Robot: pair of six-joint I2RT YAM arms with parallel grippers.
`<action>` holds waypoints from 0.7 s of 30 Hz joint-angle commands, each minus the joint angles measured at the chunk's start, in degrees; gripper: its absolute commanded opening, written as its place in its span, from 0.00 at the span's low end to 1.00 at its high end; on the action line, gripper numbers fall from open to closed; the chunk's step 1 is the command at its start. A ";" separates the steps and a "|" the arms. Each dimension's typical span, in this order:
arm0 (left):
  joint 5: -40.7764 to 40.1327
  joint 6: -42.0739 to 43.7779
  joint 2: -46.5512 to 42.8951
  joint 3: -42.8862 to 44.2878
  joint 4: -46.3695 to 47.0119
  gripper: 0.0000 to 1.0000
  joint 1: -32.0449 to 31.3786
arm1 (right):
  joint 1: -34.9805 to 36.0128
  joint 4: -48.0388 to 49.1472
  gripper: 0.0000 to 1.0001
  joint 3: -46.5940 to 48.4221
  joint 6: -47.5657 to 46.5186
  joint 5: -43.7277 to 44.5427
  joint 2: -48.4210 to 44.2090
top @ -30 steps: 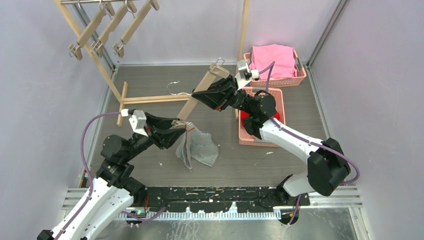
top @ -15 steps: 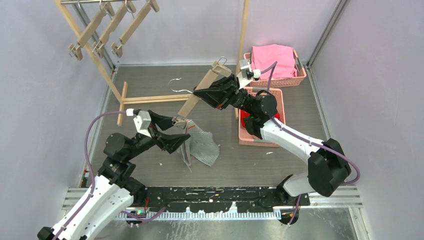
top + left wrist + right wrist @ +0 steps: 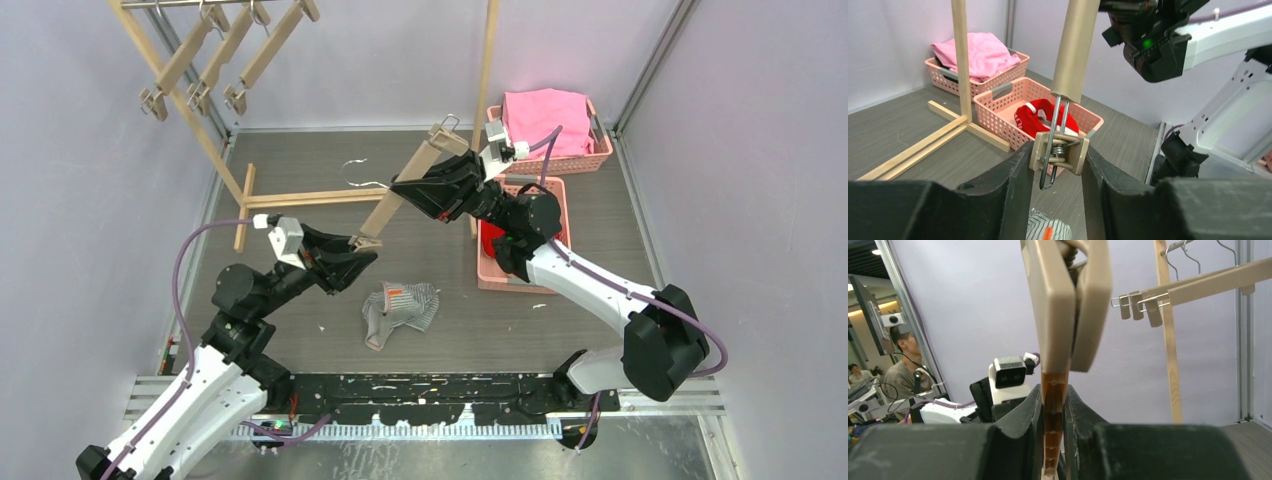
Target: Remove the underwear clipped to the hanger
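Note:
The grey-and-white striped underwear (image 3: 400, 308) lies crumpled on the floor, free of the hanger; its edge shows in the left wrist view (image 3: 1040, 227). The red underwear (image 3: 490, 238) lies in the near pink basket (image 3: 553, 195) and shows in the left wrist view (image 3: 1040, 116). The cream piece is out of view. My right gripper (image 3: 405, 190) is shut on the bar of the wooden hanger (image 3: 412, 170), held tilted in the air (image 3: 1054, 405). My left gripper (image 3: 358, 250) is partly open around the hanger's lower clip (image 3: 1059, 152), which holds no cloth.
A wooden rack (image 3: 300, 198) stands at the back left with three bare clip hangers (image 3: 215, 50) on its rail. Its upright post (image 3: 488, 60) stands beside the baskets. The far pink basket (image 3: 598, 160) holds a pink cloth (image 3: 545, 118).
The striped underwear has come off the lower clip and dropped to the floor. My left gripper opened wide, then closed partway around the bare clip. The right gripper lifted the hanger slightly.

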 commanded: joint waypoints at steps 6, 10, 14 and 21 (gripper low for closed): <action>-4.31 -0.20 -4.94 0.63 2.77 0.59 0.00 | -0.11 1.45 0.01 0.33 -1.34 0.70 -2.50; -3.22 0.88 -1.71 3.19 2.35 0.59 0.00 | -0.05 2.56 0.01 0.40 -0.20 0.03 -1.97; -0.33 0.53 3.39 5.98 4.61 0.57 0.03 | 0.10 2.51 0.01 0.52 -0.14 -0.42 -1.95; 1.03 0.42 8.26 9.72 7.58 0.55 0.00 | 0.26 0.91 0.01 0.62 -0.93 -1.12 -2.60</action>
